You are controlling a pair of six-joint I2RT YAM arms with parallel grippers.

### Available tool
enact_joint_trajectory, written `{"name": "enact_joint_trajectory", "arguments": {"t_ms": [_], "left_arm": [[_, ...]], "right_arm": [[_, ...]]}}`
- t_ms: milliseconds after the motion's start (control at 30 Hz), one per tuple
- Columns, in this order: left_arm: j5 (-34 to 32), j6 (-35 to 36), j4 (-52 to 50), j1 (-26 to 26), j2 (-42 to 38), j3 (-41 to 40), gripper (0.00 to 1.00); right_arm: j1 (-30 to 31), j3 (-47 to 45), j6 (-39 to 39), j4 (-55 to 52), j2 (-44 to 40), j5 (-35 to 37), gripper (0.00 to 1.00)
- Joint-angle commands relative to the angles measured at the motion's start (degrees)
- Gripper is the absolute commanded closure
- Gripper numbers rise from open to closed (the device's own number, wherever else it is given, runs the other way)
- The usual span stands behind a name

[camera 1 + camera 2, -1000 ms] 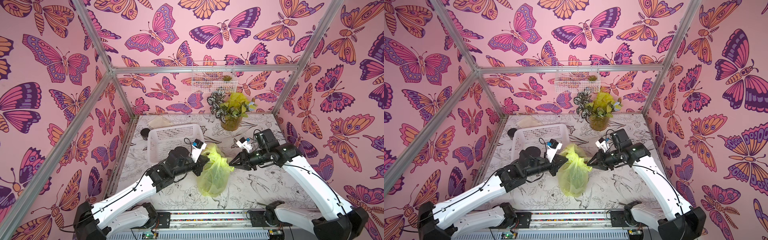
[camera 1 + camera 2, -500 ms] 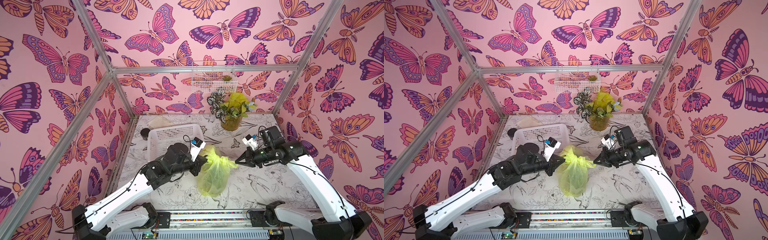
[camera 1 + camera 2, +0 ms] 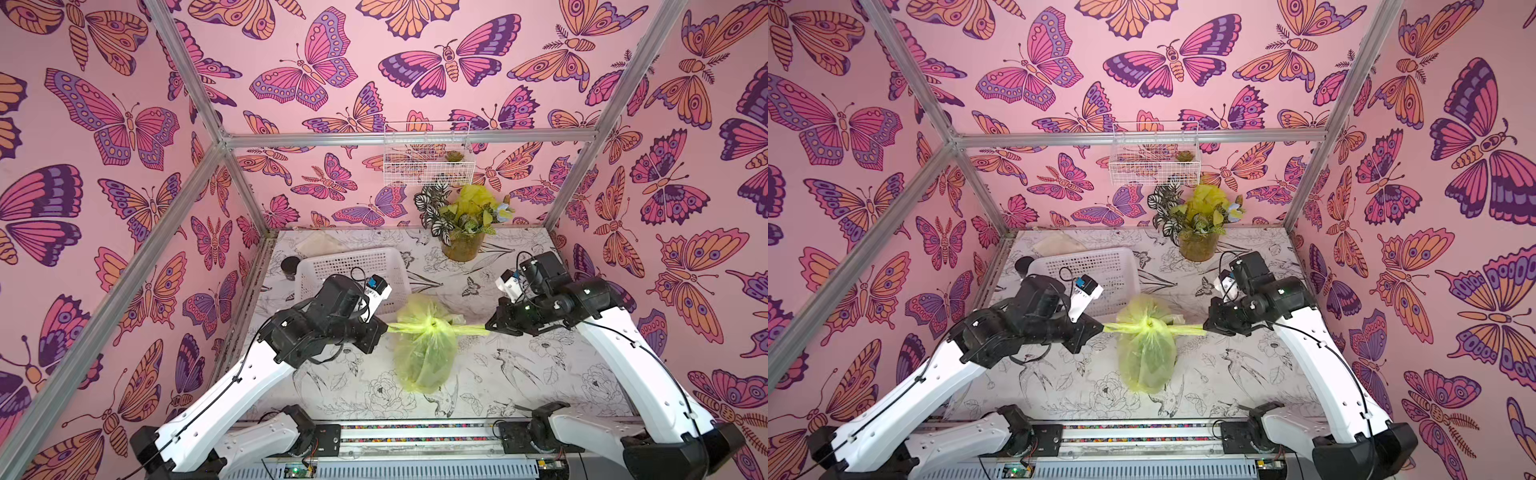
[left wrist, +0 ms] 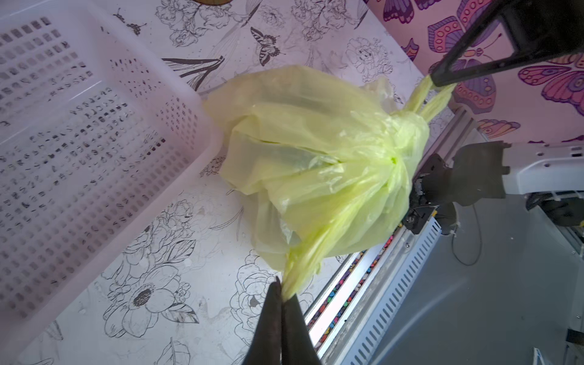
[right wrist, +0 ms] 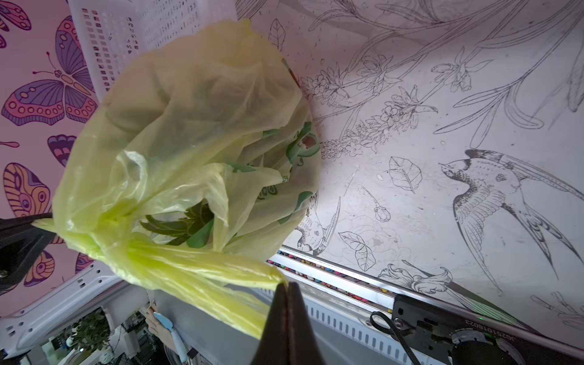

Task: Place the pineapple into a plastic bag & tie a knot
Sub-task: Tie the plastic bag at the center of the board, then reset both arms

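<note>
The yellow-green plastic bag (image 3: 424, 357) (image 3: 1146, 361) rests on the table, midway between my two arms. Its handles are stretched sideways in a taut line. The knot (image 3: 430, 328) (image 3: 1148, 328) is a tight bunch on top of the bag. My left gripper (image 3: 384, 328) (image 4: 286, 294) is shut on the left handle end. My right gripper (image 3: 487, 328) (image 5: 286, 284) is shut on the right handle end. Inside the bag (image 5: 189, 142), only the pineapple's green leaves (image 5: 186, 224) show through the film. The bag (image 4: 316, 164) hides the fruit in the left wrist view.
A white perforated basket (image 3: 353, 266) lies behind the left arm, close to the bag. A potted plant in yellow wrapping (image 3: 461, 232) stands at the back. A wire basket (image 3: 428, 158) hangs on the back wall. A metal rail (image 3: 415, 432) runs along the front edge.
The right gripper has shut on a handle. Both grippers have drawn apart sideways, pulling the handles into a straight line and tightening the knot. The bag's top has been drawn together.
</note>
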Motion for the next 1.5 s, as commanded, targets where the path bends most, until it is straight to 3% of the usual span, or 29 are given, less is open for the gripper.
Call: {"name": "enact_joint_trajectory", "arguments": {"t_ms": [0,200,367,467,567,600,633,667,733,767,833,900,1000,1067,1200,1300,1400,1467], "left_arm": [[-17.97,1.06,-9.95,2.06,0.11,0.51,1.0],[-28.73,-2.92,-10.06,2.09,2.64,-2.71,1.0],[-25.71,-2.4,-9.97,1.88,4.26,-5.2,1.0],[-21.45,-0.96,-9.61,1.66,5.14,-5.46,1.0],[-12.12,1.17,-5.44,1.65,4.34,-4.96,1.0],[-9.19,1.09,-3.26,1.66,3.61,-4.84,0.91],[-7.26,0.47,-1.13,1.66,2.47,-4.84,0.67],[-6.53,-0.4,0.59,1.64,1.25,-5.19,0.47],[-7.56,-2.25,3.19,1.73,-1.68,-6.49,0.27],[-8.33,-3.21,4.15,1.8,-3.5,-7.32,0.05],[-9.95,-5.07,5.2,2.17,-6.65,-8.29,0.0],[-14.45,-7.72,5.15,2.27,-9.67,-9.23,0.0],[-31.95,-15.85,2.46,3.47,-14.12,-12.88,0.0],[-41.86,-22.5,-2.58,7.02,-15.78,-15.5,0.0],[-50.44,-26.9,-8.29,17.66,-17.95,-21.3,0.05],[-45.91,-21.75,-4.37,30.58,-19.28,-23.88,0.16],[-39.9,-19.05,1.07,41.79,-17.66,-24.49,0.17],[-35.16,-16.66,6.44,46.15,-15.0,-26.22,0.14]], "right_arm": [[-0.93,-0.78,-1.67,-7.82,0.04,17.98,1.0],[-1.01,-4.49,0.99,-7.95,0.57,27.2,1.0],[-0.97,-6.23,1.43,-6.82,1.15,26.55,1.0],[-0.94,-6.16,0.53,-5.26,1.31,21.78,1.0],[-0.98,-6.29,-0.77,0.61,0.66,6.38,1.0],[-0.99,-6.11,-0.2,2.22,0.51,3.12,0.95],[-1.01,-5.53,0.62,3.73,0.3,1.24,0.71],[-1.06,-4.41,1.62,4.35,-0.03,1.49,0.54],[-1.37,-2.27,2.98,4.67,-1.13,5.2,0.37],[-1.85,-1.37,3.89,4.52,-1.95,8.66,0.31],[-3.68,0.39,3.7,3.04,-3.24,15.4,0.21],[-6.75,1.05,2.48,1.26,-4.03,21.13,0.19],[-11.83,-1.21,-0.05,3.67,-5.02,28.75,0.19],[-15.12,-4.98,-1.6,8.7,-5.57,32.69,0.18],[-21.67,-12.12,-3.86,20.99,-5.17,35.86,0.19],[-25.08,-15.02,-4.37,27.79,-3.31,36.65,0.2],[-25.63,-16.91,-4.21,32.78,-1.85,37.9,0.2],[-25.67,-18.87,-4.28,37.79,-0.7,37.81,0.21]]}}
